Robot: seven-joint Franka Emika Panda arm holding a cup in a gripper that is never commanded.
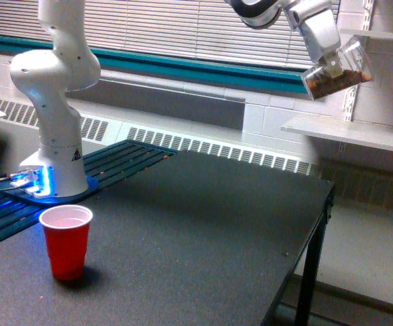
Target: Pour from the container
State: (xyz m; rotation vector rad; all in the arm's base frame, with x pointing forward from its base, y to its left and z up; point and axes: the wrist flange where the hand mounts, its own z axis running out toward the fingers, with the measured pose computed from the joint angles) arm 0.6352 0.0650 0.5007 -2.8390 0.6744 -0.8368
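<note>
A clear plastic container (337, 76) with brown crumbly bits inside hangs high at the exterior view's upper right, tipped well over on its side. My gripper (333, 62) is shut on it from above. The container is out past the table's right edge, in front of a white shelf. A red plastic cup (66, 241) stands upright on the dark table near the front left, far below and to the left of the container. Nothing is seen falling from the container.
The arm's white base (55, 122) stands on a blue-lit mount at the table's left. The dark table (203, 224) ends at a right edge with a black leg (313, 268). White shelves (349, 129) line the wall on the right; a radiator runs behind.
</note>
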